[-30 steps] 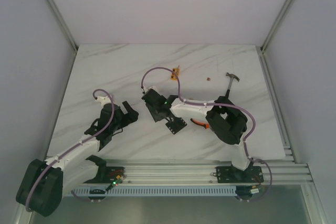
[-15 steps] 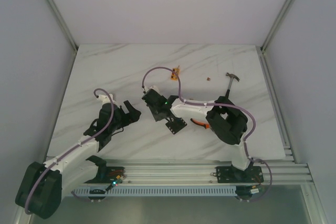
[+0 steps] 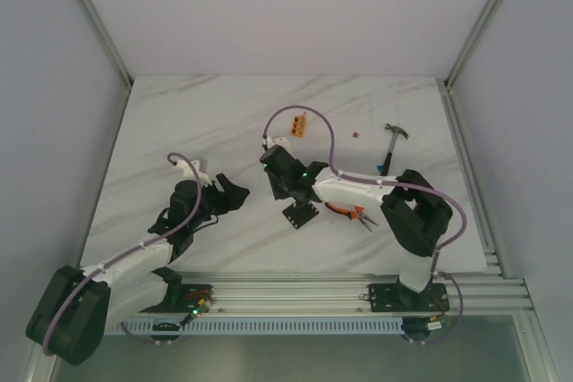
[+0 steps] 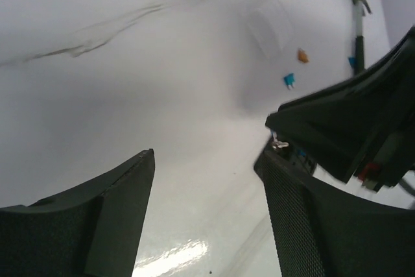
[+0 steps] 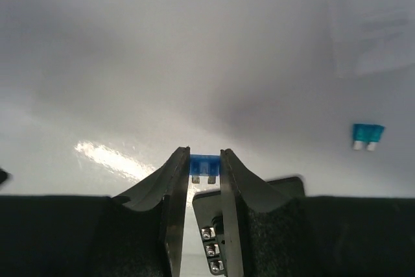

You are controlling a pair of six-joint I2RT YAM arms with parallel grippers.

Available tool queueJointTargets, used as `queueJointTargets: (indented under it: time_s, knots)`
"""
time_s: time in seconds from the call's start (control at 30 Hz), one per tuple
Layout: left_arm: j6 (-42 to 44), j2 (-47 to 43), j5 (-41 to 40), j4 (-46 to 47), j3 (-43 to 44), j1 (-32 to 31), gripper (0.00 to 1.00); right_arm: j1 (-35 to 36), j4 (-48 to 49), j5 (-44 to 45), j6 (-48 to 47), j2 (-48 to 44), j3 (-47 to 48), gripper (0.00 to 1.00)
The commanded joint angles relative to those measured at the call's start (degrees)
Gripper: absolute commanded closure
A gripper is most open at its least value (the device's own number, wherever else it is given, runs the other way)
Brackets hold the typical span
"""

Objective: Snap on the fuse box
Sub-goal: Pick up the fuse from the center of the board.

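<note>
The fuse box [image 3: 301, 214], a small black block, lies on the white marble table [image 3: 179, 123] near the middle front. Its corner with metal screws shows under my right fingers in the right wrist view [image 5: 217, 225]. My right gripper [image 3: 285, 187] hovers just left of and above it, shut on a small blue blade fuse [image 5: 205, 163] with its prongs pointing down. My left gripper [image 3: 231, 194] is open and empty, low over bare table [image 4: 206, 160] to the left of the fuse box.
Orange-handled pliers [image 3: 351, 212] lie right of the fuse box. A small orange block [image 3: 299, 123], a brown bit [image 3: 355, 134] and a hammer [image 3: 392, 143] lie farther back. A loose blue fuse [image 5: 367, 135] lies on the table; the left wrist view shows it [image 4: 289, 80] beside an orange one [image 4: 302, 56].
My right arm has swung so that its elbow moved right, uncovering the pliers, and its gripper shifted slightly right over the fuse box. My left gripper crept right.
</note>
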Motion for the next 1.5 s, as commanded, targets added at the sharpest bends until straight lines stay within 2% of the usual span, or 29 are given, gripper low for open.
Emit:
queueJointTargets:
  time_s: [0.0,0.17,0.27,0.43,0.63,0.87,1.27,1.47]
  knots:
    - [0.7,3.4,2.5,13.4,-0.6,-3.0,0.27,-1.5,5.7,2.3,4.5,-5.9,-2.8,0.74]
    - [2.6,8.0,1.0,20.0,0.1,-7.5,0.36,-1.9,10.0,4.3,7.6,-11.3,-6.6,0.74]
    - [2.9,10.4,0.0,23.5,0.7,-9.9,0.38,-1.9,11.6,4.4,9.3,-13.5,-8.1,0.74]
    - [3.8,14.6,-0.8,27.8,4.0,-13.6,0.49,-1.9,14.2,4.1,11.5,-16.1,-10.0,0.74]
    - [3.3,18.5,-3.1,32.7,6.6,-15.9,0.59,-1.9,17.2,4.0,14.2,-19.6,-12.8,0.74]
    - [1.8,21.5,-7.5,34.6,8.2,-17.8,0.67,-1.9,19.3,3.3,16.2,-21.3,-14.8,0.74]
    - [0.3,21.5,-9.8,38.2,8.3,-19.3,0.72,-1.9,21.8,2.0,18.8,-22.6,-17.4,0.74]
    - [0.9,21.2,-10.0,37.7,8.6,-19.8,0.86,-1.9,22.7,1.3,19.4,-23.1,-18.2,0.74]
